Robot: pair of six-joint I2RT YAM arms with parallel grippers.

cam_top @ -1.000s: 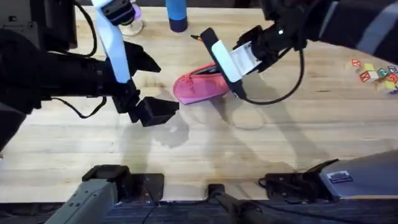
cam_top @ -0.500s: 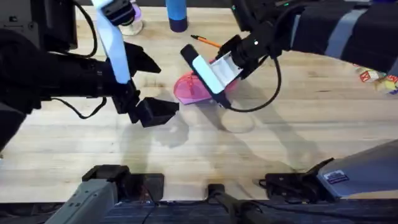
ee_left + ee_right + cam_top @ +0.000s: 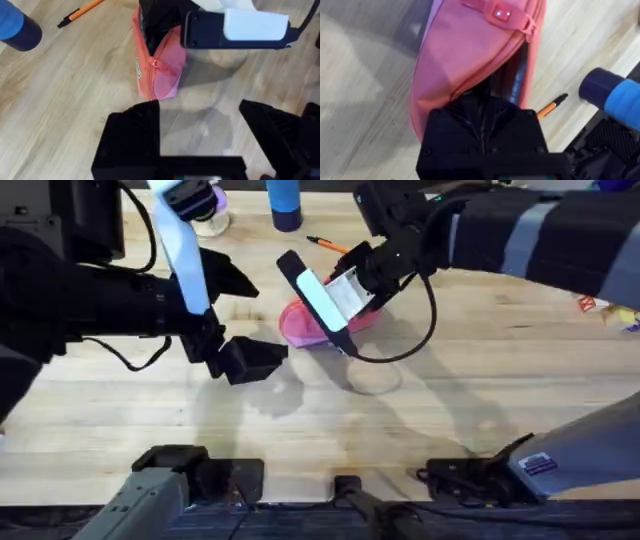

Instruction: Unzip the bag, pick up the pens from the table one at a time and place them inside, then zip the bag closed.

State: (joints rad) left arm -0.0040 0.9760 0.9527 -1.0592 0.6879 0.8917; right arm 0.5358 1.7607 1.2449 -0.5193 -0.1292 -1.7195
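The pink bag [image 3: 300,328] lies on the table [image 3: 450,390] with its zipper open; the pull [image 3: 155,65] sits at the end nearest my left gripper. My right gripper [image 3: 481,107] pokes into the bag's mouth, shut on a slim glossy dark shaft that looks like the black pen [image 3: 512,70]. From overhead the right gripper [image 3: 325,310] covers the bag's far half. The orange pen [image 3: 335,246] lies on the table just beyond the bag. My left gripper [image 3: 200,125] hovers open a short way in front of the bag's near end, holding nothing.
A blue bottle [image 3: 284,205] stands at the back edge, close to the orange pen [image 3: 82,10]. A cup [image 3: 205,215] stands left of it. Small coloured blocks [image 3: 590,303] lie at the far right. The front half of the table is bare wood.
The right gripper has moved left along the bag and down into its open mouth, and the bag has stayed about where it was. The left arm has stayed still.
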